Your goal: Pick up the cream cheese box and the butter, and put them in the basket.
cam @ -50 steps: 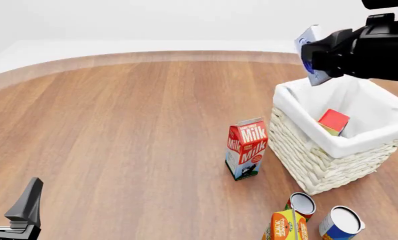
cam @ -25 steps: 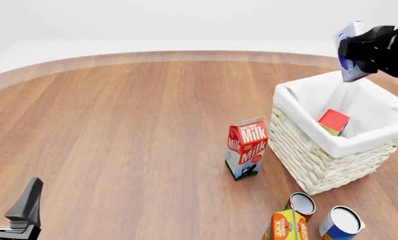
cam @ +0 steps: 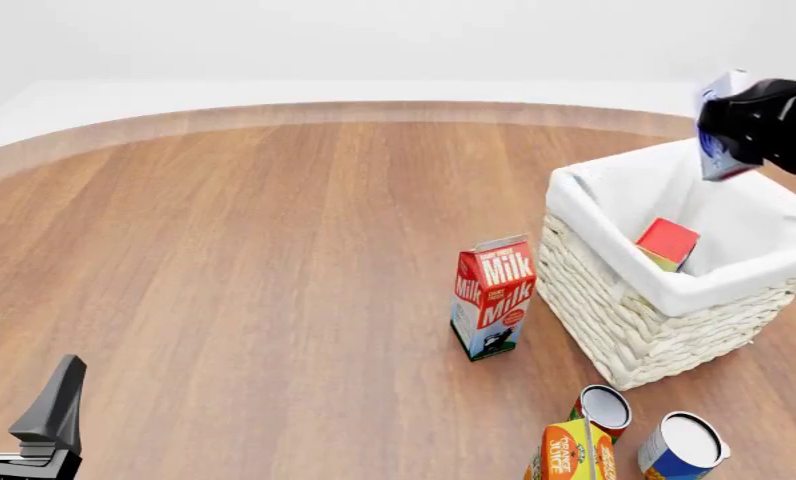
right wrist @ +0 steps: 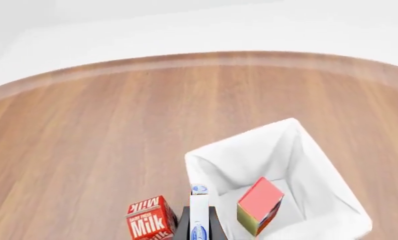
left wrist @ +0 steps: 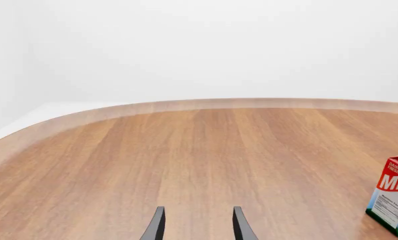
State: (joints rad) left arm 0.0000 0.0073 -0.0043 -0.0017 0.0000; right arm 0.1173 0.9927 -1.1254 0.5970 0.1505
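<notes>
My right gripper (cam: 726, 130) is shut on the cream cheese box (cam: 718, 128), a small whitish box with a blue mark, held on edge above the far side of the wicker basket (cam: 612, 300). The right wrist view looks down the box's thin edge (right wrist: 199, 215) between the fingers at the basket's white lining (right wrist: 252, 155). The butter (cam: 668, 244) lies tilted inside the basket, red face up, also seen as a red carton (right wrist: 259, 206). My left gripper (cam: 18, 420) stands open low at the near left, its fingers (left wrist: 155, 226) holding nothing.
A red-and-white milk carton (cam: 493, 297) stands upright just left of the basket. Two open cans (cam: 601, 408) (cam: 681, 444) and an orange carton (cam: 574, 452) sit in front of the basket at the near right. Bare wooden table (cam: 238, 250) spreads to the left.
The right gripper has carried the cream cheese box rightward and slightly down, from above the basket's far left corner to above its far right side. The left arm has not moved.
</notes>
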